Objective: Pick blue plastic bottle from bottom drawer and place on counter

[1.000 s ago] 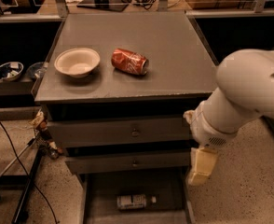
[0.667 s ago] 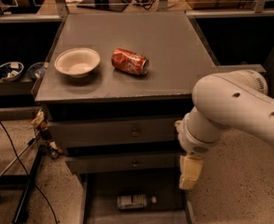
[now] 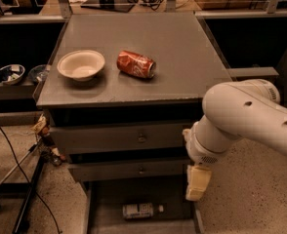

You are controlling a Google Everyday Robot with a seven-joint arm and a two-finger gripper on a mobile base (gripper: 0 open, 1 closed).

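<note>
- While my white arm [image 3: 241, 112] bent downward, my cream-coloured gripper [image 3: 198, 182] hung by the right side of the shallow grey metal bottom drawer [image 3: 104, 200]; whether it was apart or together I could not tell.
- Inside that drawer, apart from me, the small clear blue plastic bottle [image 3: 139, 210] lay on its side.
- Above, the flat grey counter [image 3: 153, 33] held a crushed red soda can [image 3: 136, 64] near a round white bowl [image 3: 81, 65].
</note>
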